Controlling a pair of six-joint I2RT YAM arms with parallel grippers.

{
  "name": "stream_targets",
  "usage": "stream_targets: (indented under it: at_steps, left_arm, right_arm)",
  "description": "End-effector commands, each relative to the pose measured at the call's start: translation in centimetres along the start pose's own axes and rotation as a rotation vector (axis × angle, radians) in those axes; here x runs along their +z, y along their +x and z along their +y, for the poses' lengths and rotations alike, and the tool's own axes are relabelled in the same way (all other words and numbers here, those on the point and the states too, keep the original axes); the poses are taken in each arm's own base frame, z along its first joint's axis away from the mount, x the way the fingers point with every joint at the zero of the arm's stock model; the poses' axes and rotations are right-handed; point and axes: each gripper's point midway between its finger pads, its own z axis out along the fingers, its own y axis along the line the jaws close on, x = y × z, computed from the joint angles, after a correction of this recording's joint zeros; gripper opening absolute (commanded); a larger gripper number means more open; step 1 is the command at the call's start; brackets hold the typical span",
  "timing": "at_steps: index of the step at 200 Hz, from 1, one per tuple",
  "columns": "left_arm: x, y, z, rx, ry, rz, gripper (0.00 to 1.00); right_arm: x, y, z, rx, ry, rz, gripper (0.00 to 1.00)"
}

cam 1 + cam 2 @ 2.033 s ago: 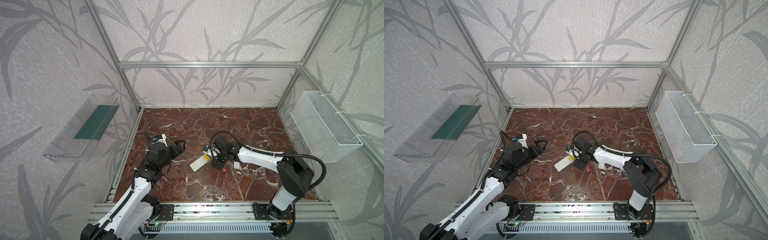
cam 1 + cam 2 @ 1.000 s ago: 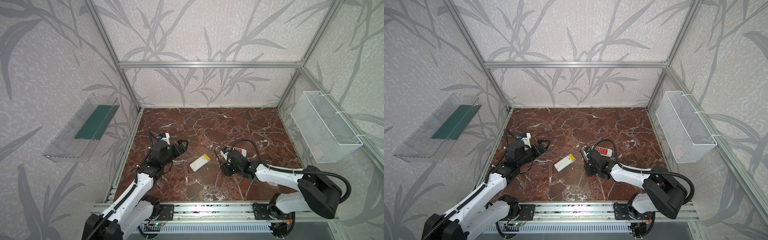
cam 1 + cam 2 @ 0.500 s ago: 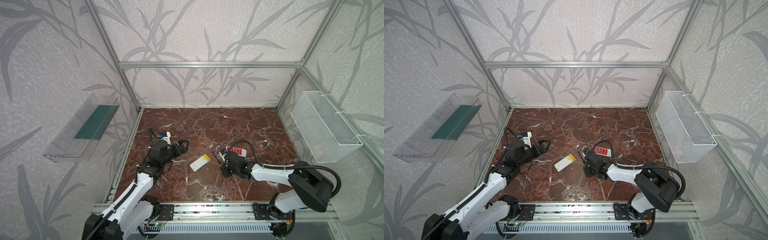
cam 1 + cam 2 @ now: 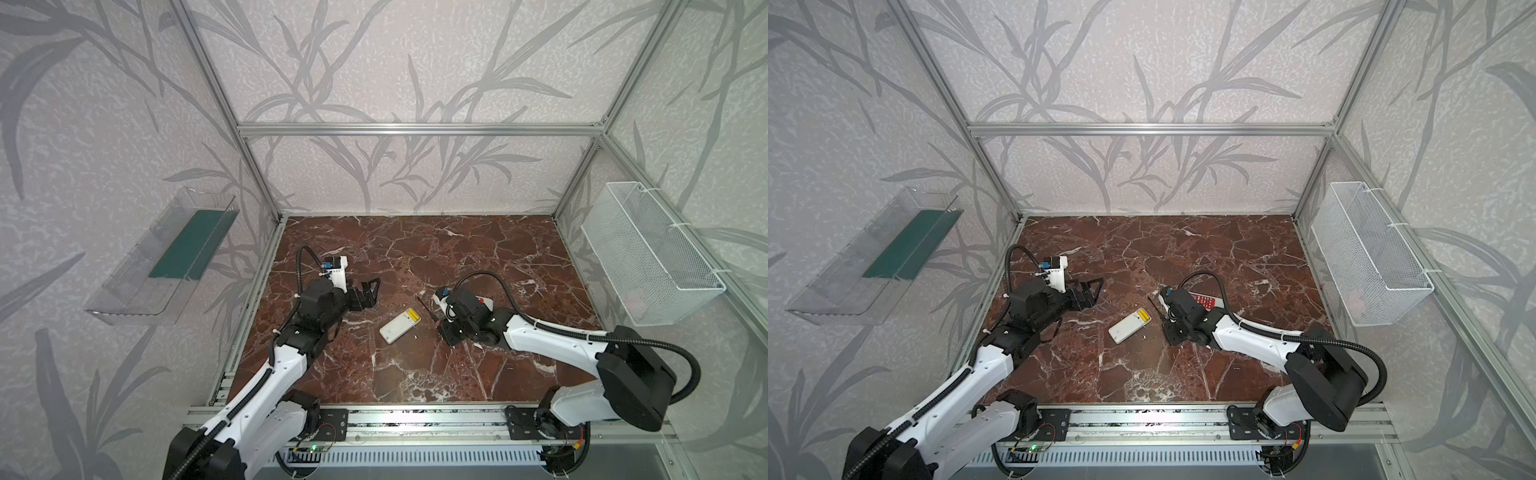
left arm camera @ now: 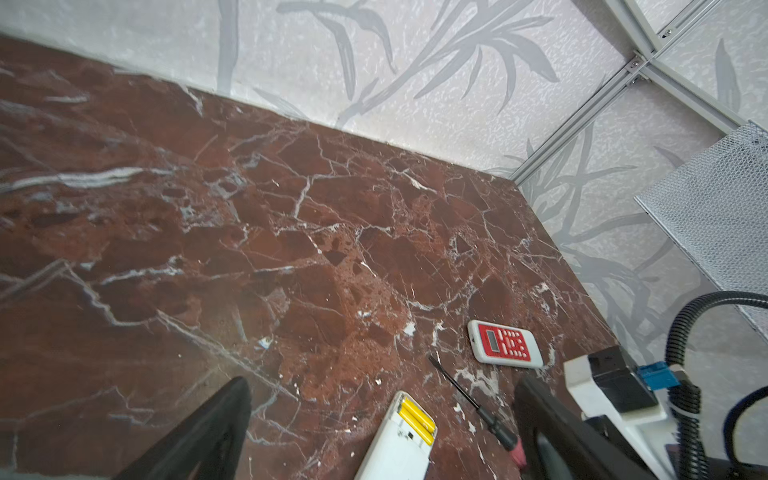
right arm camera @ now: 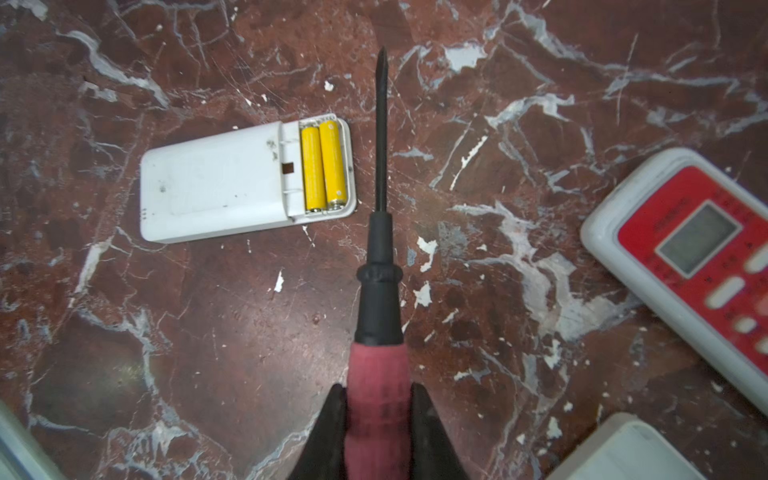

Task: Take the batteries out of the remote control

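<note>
Red marble desk [image 4: 457, 249] boxed in by leaf-print walls [image 4: 415, 62].
A white wire basket [image 4: 640, 249] hangs on the wall at 3 o'clock, and a clear plastic tray [image 4: 133, 286] with a green liner [image 4: 187, 245] at 9 o'clock. Near the desk's middle, a pink-handled screwdriver [image 6: 379, 291] aims its dark tip toward 11 o'clock, with white chips scattered about.

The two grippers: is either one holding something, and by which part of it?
The right gripper holds the screwdriver by its pink-red handle, the dark shaft sticking out free. The left gripper is open and holds nothing.
</note>
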Motion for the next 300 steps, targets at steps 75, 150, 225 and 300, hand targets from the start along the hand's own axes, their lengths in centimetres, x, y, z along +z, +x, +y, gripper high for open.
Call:
stream_targets:
  at_steps: [75, 150, 225, 300]
  left_arm:
    - [2.0, 3.8, -6.8, 0.660, 0.169, 0.007, 0.99]
    - [0.9, 8.3, -10.9, 1.093, 0.446, 0.037, 0.88]
    - [2.6, 11.0, -11.2, 1.262, 0.479, 0.053, 0.63]
    - [3.0, 13.2, -11.8, 1.412, 0.525, 0.102, 0.37]
  right_arm:
    - [-4.6, -0.6, 0.4, -0.071, -0.123, 0.082, 0.07]
    - [-6.9, -0.7, 2.1, -0.150, -0.236, 0.109, 0.00]
    - [-8.3, -1.0, 3.6, -0.176, -0.315, 0.097, 0.00]
    - [-8.7, -1.0, 4.3, -0.185, -0.359, 0.097, 0.00]
